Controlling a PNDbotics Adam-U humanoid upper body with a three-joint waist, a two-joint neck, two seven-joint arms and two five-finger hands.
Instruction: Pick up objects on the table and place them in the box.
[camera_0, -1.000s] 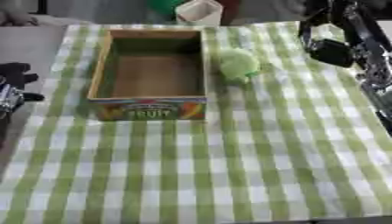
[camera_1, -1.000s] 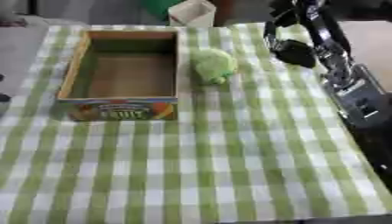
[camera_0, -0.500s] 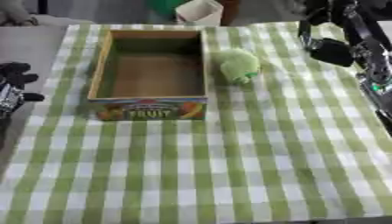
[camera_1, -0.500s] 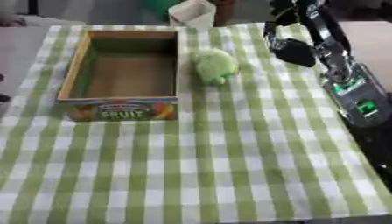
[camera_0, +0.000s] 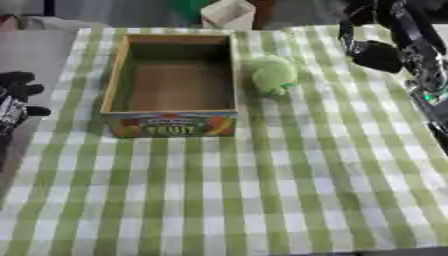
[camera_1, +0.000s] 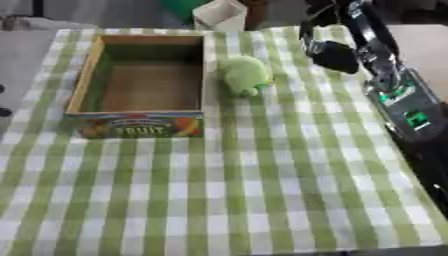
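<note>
The green-checked tablecloth (camera_0: 262, 190) carries an empty fruit-printed box (camera_0: 172, 85); nothing is packed yet, by my reading; the green plush toy (camera_0: 273, 74) lies just beside its right wall; the right hand (camera_1: 331, 52) hangs near, fingers curled, holding nothing; whether the left hand (camera_0: 16, 97) is clenched, I cannot tell.

A green-and-white checked cloth (camera_0: 262, 190) is being seen spread matt and woven-looking, lying nearly flat. The brown cardboard box with the printed fruit label (camera_0: 172, 82) is being shown with dull, papery inner walls, while its coloured front panel is being given a slight sheen. The pale green rounded object (camera_1: 244, 74) is being presented as soft and matt, its exact material not being made out. The black right hand (camera_1: 325, 46) is being caught looking like dark, faintly glossy plastic, with silvery metal being glimpsed on the arm behind it.
</note>
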